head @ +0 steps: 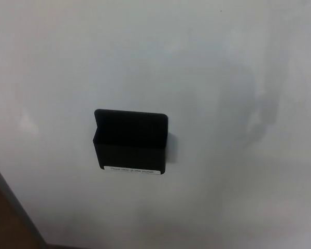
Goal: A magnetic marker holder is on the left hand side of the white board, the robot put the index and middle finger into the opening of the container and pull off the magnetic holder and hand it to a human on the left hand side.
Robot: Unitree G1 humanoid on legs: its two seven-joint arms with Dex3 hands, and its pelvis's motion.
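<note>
With neither robot hand showing, black magnetic holder (130, 142) on the whiteboard (223, 62), opening upward.

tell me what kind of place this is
Probably an office, classroom or meeting room, seen close up. A whiteboard fills nearly the whole view, with a black marker holder stuck to it, and the board's grey frame shows at bottom left.

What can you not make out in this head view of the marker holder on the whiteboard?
- Label on the marker holder: text too small and blurred to read.
- Holder's inside: too dark to show any contents.
- Whiteboard: cut off by the picture edges.
- Both robot hands: outside the picture.
</note>
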